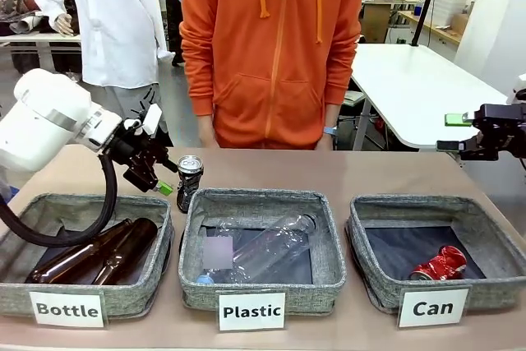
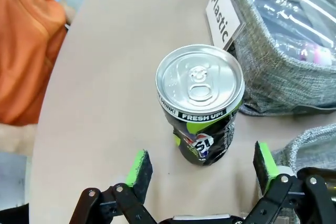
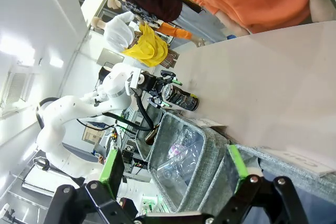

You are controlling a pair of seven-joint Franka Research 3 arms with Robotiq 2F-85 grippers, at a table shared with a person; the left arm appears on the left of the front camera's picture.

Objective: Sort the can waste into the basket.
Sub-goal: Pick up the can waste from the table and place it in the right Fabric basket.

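Left-arm approach to the second can. The dark can (image 1: pixel 190 180) stands upright on the table (image 1: pixel 370 172), just behind the far-left corner of the "Plastic" bin (image 1: pixel 197 285). The red can (image 1: pixel 440 265) lies on its side inside the "Can" basket (image 1: pixel 485 292), the bin's neighbour on the robot's right. The left gripper (image 2: pixel 202 167) is spread wide with nothing in it. In the left wrist view its green pads (image 2: pixel 139 167) flank the can's lower body without touching it. The right gripper (image 1: pixel 452 132) is likewise released and empty, and hangs above the table well to the right of the bin. The step in hand appears to be the grasp. For a sound one, the fingers should probably advance until the pads sit level with the can's mid-body, centred on its axis, so that both pads meet the wall together and it does not tip. The can is dented and thin-walled, so a moderate squeeze is advisable. The lift should clear the bin's rim before carrying across it to the basket.
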